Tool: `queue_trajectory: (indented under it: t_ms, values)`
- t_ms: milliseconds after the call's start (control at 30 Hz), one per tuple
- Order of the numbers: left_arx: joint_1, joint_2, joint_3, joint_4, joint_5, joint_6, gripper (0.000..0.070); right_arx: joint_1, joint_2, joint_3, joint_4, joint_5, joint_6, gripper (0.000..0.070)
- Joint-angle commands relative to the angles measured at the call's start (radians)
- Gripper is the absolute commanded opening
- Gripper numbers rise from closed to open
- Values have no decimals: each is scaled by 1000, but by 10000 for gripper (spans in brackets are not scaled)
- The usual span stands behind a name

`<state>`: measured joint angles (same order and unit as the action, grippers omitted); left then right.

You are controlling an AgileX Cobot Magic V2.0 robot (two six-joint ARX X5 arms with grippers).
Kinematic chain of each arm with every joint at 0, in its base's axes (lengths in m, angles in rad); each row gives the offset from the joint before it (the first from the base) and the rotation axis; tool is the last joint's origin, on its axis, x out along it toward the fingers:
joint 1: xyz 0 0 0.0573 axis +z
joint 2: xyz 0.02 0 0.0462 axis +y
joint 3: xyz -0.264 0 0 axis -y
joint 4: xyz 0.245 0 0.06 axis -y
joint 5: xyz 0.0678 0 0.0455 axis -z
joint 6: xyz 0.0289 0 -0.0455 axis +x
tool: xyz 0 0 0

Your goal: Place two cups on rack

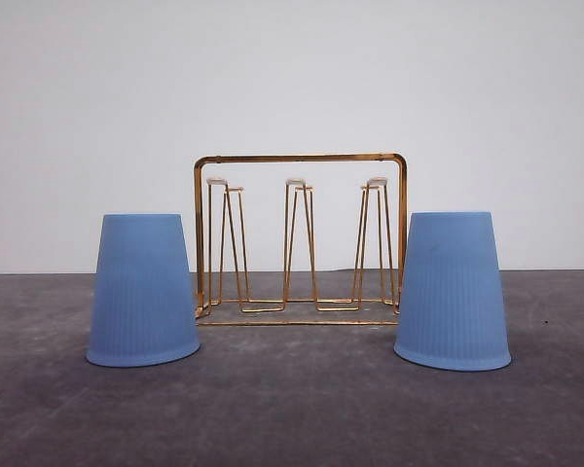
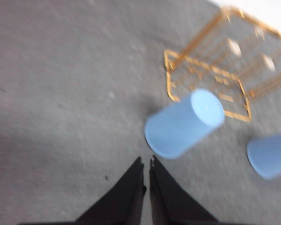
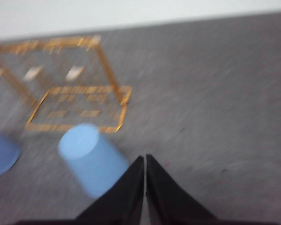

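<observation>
Front view | 2 cups inverted flanking empty rack | left claw, right claw closed, empty

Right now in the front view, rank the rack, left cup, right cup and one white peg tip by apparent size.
1. Rack, widest and tallest outline.
2. Right cup and left cup: near alike; the right looks slightly bigger, perhaps from nearness, so unranked.
3. White peg tip, smallest.

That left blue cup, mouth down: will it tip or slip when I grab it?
The left cup stands on its wide rim, so it probably resists tipping. It looks like light plastic, so a nudge may slide it. Its taper could let closing fingers ride upward.
</observation>
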<state>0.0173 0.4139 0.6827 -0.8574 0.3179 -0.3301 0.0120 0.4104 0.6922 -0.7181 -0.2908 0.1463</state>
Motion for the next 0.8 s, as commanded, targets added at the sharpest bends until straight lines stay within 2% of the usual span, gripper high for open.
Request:
queue_trajectory:
  t_ms: [0, 67, 300, 367, 500, 567, 600, 667, 700, 733, 767]
  values:
    - [-4, 15, 23, 5, 28, 51, 3, 0, 32, 8, 7, -41, -35, 1]
    - [-38, 28, 24, 7, 31, 63, 3, 18, 59, 8, 10, -50, -48, 1]
    - [-230, 80, 27, 13, 13, 209, 3, 164, 73, 8, 10, -43, -147, 2]
    - [-275, 97, 27, 13, 12, 276, 3, 202, 73, 8, 2, -43, -165, 3]
    - [-331, 116, 27, 14, 11, 457, 3, 246, 73, 8, -25, -42, -218, 6]
    - [-344, 119, 27, 20, 10, 525, 22, 254, 73, 8, -31, -42, -248, 35]
    - [-347, 120, 27, 26, 10, 540, 94, 254, 73, 8, -31, -42, -260, 93]
    - [-351, 120, 27, 40, 10, 550, 249, 254, 73, 8, -29, -42, -270, 269]
    - [-351, 120, 27, 53, 10, 549, 373, 254, 73, 8, -29, -42, -269, 382]
    - [-351, 121, 27, 64, 11, 547, 449, 254, 73, 8, -28, -42, -269, 454]
    - [-351, 121, 27, 75, 11, 546, 483, 254, 73, 8, -28, -42, -269, 492]
